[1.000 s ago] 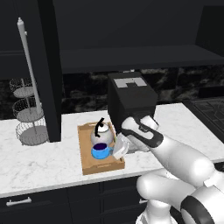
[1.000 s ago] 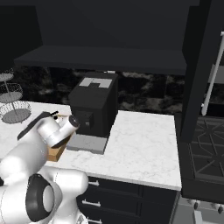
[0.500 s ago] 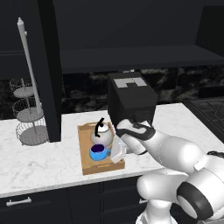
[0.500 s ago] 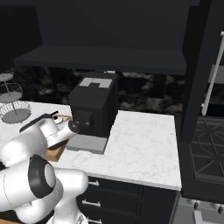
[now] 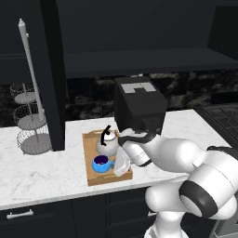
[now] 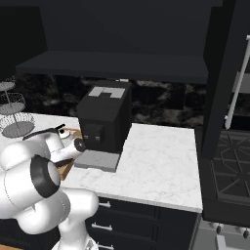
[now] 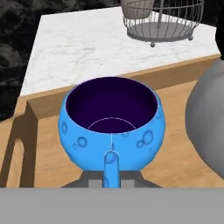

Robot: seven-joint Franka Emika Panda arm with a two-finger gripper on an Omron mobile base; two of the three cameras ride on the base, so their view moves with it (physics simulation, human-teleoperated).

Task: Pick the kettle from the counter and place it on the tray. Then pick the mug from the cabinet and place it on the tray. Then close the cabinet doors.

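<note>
The blue mug (image 5: 101, 163) with its dark purple inside rests on the wooden tray (image 5: 94, 179) on the counter (image 5: 37, 172). The silver kettle (image 5: 108, 145) stands just behind it. My gripper (image 5: 115, 166) reaches in low from the mug's right. In the hand view the mug (image 7: 111, 127) is close up with its handle toward me. My gripper (image 7: 112, 181) has its tips tight on either side of that handle. The kettle (image 7: 209, 122) bulges at the right, and the tray (image 7: 43, 105) rim runs behind. Both cabinet doors (image 5: 51, 74) (image 6: 222, 73) stand open.
A big black coffee machine (image 5: 139, 104) (image 6: 105, 117) stands right of the tray, close to my arm. A wire basket stand (image 5: 30, 125) (image 7: 159, 19) is at the counter's left. A stove (image 6: 229, 171) lies to the right. The open door's bar handle (image 5: 30, 69) hangs over the counter.
The mug has slid slightly left and down on the tray with the gripper. My elbow has risen higher.
</note>
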